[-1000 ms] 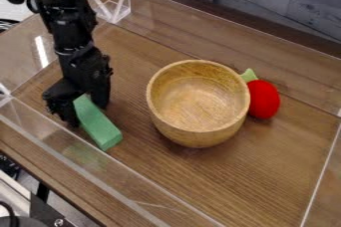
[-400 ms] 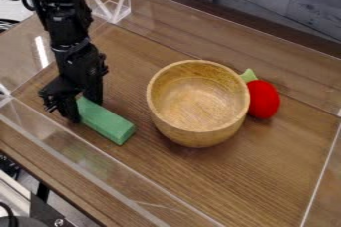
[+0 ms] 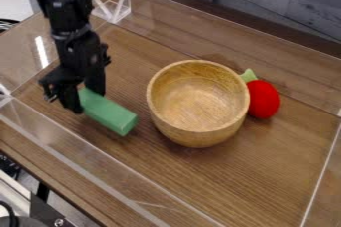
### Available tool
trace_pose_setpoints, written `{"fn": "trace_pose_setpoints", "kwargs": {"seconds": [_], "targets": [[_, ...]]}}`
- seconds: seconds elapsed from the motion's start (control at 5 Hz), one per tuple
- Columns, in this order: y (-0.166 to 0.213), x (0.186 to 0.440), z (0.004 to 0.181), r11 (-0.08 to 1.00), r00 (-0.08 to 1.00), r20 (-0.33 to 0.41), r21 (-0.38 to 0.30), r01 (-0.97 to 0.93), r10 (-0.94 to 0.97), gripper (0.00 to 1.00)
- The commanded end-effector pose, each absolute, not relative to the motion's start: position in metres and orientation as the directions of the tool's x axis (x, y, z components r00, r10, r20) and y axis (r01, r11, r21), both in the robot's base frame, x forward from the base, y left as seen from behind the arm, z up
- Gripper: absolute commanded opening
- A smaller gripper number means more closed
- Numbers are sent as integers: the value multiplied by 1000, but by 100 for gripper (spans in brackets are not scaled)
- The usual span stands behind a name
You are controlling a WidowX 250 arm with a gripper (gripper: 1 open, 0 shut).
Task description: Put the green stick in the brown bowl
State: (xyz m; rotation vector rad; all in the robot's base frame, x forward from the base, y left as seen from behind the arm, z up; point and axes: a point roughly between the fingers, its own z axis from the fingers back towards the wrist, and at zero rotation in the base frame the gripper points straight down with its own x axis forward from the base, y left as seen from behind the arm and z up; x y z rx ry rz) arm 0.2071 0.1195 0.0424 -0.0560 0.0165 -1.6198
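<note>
Fingers [image 3: 74, 97] pinch one end of the green stick [image 3: 107, 113]; the brown bowl [image 3: 198, 102] sits empty.

Low clear plastic walls [image 3: 80, 156] fence the wooden surface [image 3: 253, 166], so entry is from above. The round light-brown wooden bowl [image 3: 198, 102] fills the middle, with a red ball [image 3: 264, 99] touching its right side. The flat light-green block [image 3: 106, 113] lies left of the bowl with a narrow gap between; front right is bare.

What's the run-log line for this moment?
tool: shut on green stick | stick: one end gripped, left of brown bowl | bowl: empty | placing: not yet done
</note>
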Motion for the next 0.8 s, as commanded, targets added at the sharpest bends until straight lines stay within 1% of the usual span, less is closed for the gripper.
{"fn": "trace_pose_setpoints", "kwargs": {"seconds": [0.0,0.2,0.4,0.6], "targets": [[116,223,76,-84,-84,0,23,996,-996,0],[99,235,97,-134,-135,9,34,990,-991,0],[75,251,112,-280,-281,11,45,959,-960,0],[48,261,112,-426,-427,12,49,904,-904,0]]}}
